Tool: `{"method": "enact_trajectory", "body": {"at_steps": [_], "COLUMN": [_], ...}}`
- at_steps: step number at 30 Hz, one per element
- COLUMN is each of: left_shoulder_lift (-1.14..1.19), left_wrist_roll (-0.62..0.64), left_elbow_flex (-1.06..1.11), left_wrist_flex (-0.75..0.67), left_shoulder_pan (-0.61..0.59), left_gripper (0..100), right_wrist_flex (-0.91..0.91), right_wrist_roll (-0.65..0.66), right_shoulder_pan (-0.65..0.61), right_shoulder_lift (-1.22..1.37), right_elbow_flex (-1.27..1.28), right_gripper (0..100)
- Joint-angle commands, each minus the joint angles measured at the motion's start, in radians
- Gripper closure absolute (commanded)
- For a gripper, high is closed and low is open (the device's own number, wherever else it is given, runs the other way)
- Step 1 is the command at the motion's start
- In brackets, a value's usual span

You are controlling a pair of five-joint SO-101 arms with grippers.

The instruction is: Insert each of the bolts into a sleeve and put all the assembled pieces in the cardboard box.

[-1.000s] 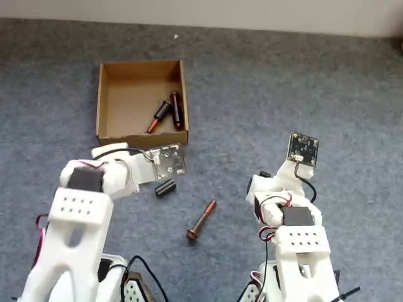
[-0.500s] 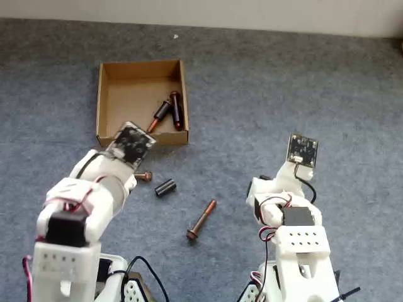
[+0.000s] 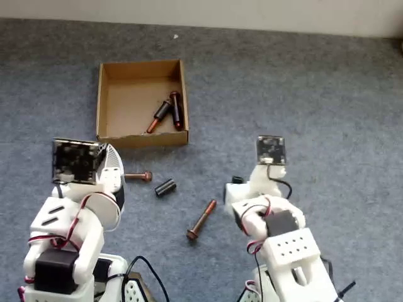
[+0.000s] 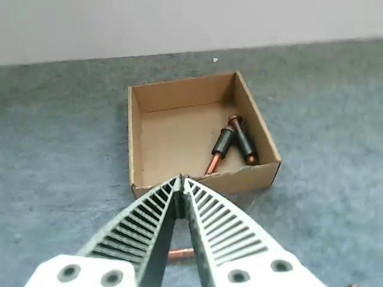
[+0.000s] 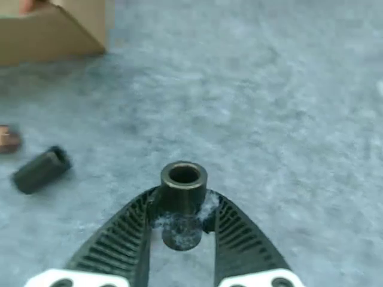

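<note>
Our right claw (image 5: 182,198) is clamped on a black sleeve (image 5: 183,179), gripped across its lower half with the open bore clear of the fingertips. Our left claw (image 4: 181,179) is closed with nothing between its ribbed fingers. It hangs above the carpeted table (image 3: 302,94), on the near side of the cardboard box (image 3: 142,139). The box sits toward the table's far edge, left of middle, and two assembled pieces (image 3: 171,111) lie by its right wall. Between the box and the near edge lie a second sleeve (image 3: 165,187), a first bolt (image 3: 138,177) just to its left, and a second bolt (image 3: 201,219) nearer the right arm.

We judge all these parts rigid and light, so they will not give under the fingers. The sleeve's smooth round wall could twist or slip, so a squeeze square across its middle suits it. We would take each bolt close to its head, leaving the shank free to enter a bore. The carpet pile should keep the bolts from rolling.
</note>
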Motion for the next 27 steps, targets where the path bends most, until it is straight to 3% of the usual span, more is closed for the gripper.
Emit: {"method": "enact_trajectory", "body": {"at_steps": [1,6,13,17,22,27], "left_shoulder_lift": [-0.059,-0.148,-0.206,-0.170,0.073,0.510], "left_wrist_roll": [0.106,0.109,0.135,0.055,-0.071,-0.160], "left_elbow_flex": [0.047,0.142,0.200,0.194,0.127,-0.185], "left_wrist_flex": [-0.100,-0.143,-0.146,-0.146,-0.141,0.038], "left_shoulder_pan": [0.012,0.015,0.107,0.105,0.105,0.081], "left_gripper": [99,99,99,99,99,99], "right_wrist_flex": [0.001,0.001,-0.005,-0.018,-0.113,-0.125], "right_wrist_roll": [0.051,0.077,0.078,0.078,0.078,0.074], "right_shoulder_pan": [-0.097,-0.173,-0.243,-0.239,-0.211,-0.110], "right_shoulder_lift": [-0.147,-0.309,-0.361,-0.366,-0.363,-0.363], "right_elbow_flex": [-0.012,-0.008,-0.005,0.045,0.174,0.197], "right_gripper": [99.4,99.4,99.4,99.4,99.4,99.4]}}
